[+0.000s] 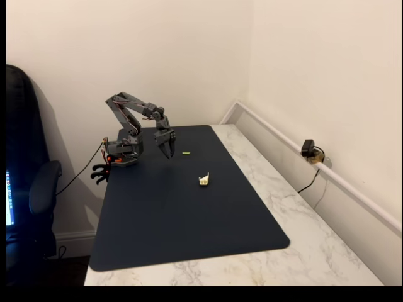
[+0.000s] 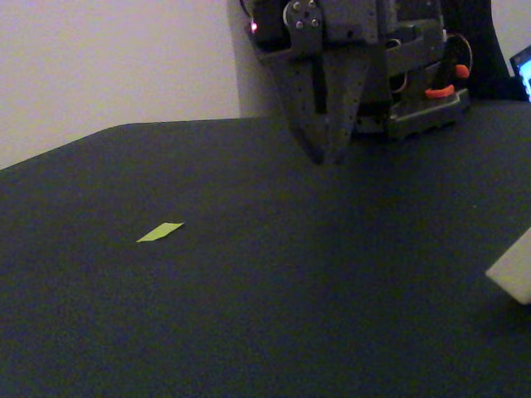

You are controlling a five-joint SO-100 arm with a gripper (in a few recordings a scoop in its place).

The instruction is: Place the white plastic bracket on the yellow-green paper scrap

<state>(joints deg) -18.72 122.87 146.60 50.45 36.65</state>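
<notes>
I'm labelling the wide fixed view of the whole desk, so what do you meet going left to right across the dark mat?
Grey two-finger gripper hanging over the mat → thin yellow-green paper scrap → small white plastic bracket, all on the dark blue mat.

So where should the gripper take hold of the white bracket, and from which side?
Probably from above, jaws closing across the bracket at its upturned walls. It sits low on the mat with pointed edges standing up, so those are the only raised parts to pinch. The gripper is apart from it; finer shape is too small to tell.
</notes>
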